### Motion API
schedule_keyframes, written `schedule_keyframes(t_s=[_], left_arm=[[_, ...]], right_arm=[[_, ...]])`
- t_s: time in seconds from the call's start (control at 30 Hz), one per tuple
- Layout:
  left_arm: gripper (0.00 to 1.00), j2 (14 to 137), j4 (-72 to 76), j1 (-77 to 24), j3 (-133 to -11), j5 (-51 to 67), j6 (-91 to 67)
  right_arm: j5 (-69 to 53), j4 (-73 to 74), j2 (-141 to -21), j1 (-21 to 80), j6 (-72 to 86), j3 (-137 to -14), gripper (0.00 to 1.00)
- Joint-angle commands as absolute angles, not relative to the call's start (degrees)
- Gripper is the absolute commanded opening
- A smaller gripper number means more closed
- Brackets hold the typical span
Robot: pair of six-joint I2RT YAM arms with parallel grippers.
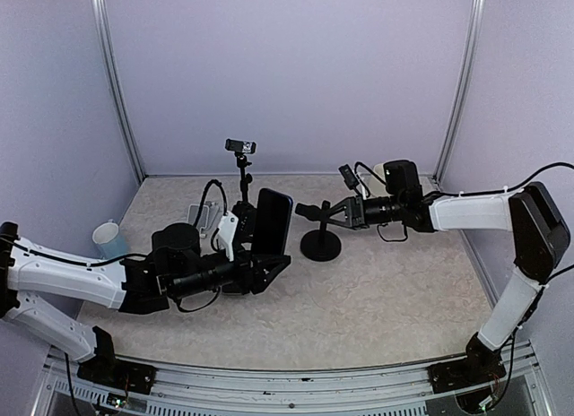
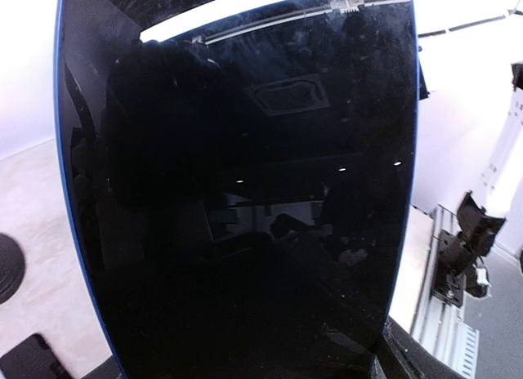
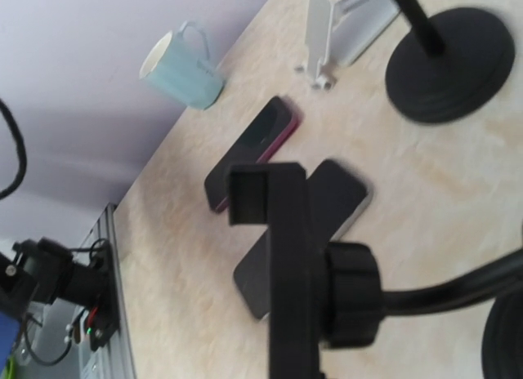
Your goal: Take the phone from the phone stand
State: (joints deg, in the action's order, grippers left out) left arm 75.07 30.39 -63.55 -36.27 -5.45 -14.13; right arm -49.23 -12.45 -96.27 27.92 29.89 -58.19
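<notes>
Left claw [image 1: 267, 265]: clenched on the lower end of the phone [image 1: 273, 221], which it holds upright and clear of the table [image 1: 377, 308].
- Phone: dark glass, blue edge. It is off the phone stand [image 1: 320, 246] and just to the stand's left. In the left wrist view its screen [image 2: 237, 191] fills nearly the whole frame.

Right claw [image 1: 334, 212]: reached in from the right, level with the stand's top cradle. It is pinched on the cradle (its own fingers do not show in the right wrist view).
- Phone stand: black, with a round base on the table, a thin stem, and a bare cradle with a knob [image 3: 278, 232] at the top.

Further out, on the table:
- Red-edged handset [image 3: 252, 150], lying flat.
- Dark handset [image 3: 327, 199], lying flat just beside the red-edged one and partly behind the cradle.
- White holder [image 1: 204, 217], behind the left arm.
- Pale blue mug [image 1: 109, 239], upright at the far left near the wall.
- Small camera [image 1: 240, 147] on a black tripod, just behind the left claw.
</notes>
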Motion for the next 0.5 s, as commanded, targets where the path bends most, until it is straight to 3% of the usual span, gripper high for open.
schedule_keyframes(t_s=[0.0, 0.47], left_arm=[[0.03, 70.0, 31.6, -62.3, -34.0, -11.1, -16.5], [0.03, 65.3, 27.3, -61.3, -29.4, -17.0, -20.1]], right_arm=[[-49.7, -15.7, -101.1, 27.0, 29.6, -65.4, 0.00], [-46.7, -8.9, -115.3, 25.9, 26.7, -82.5, 0.00]])
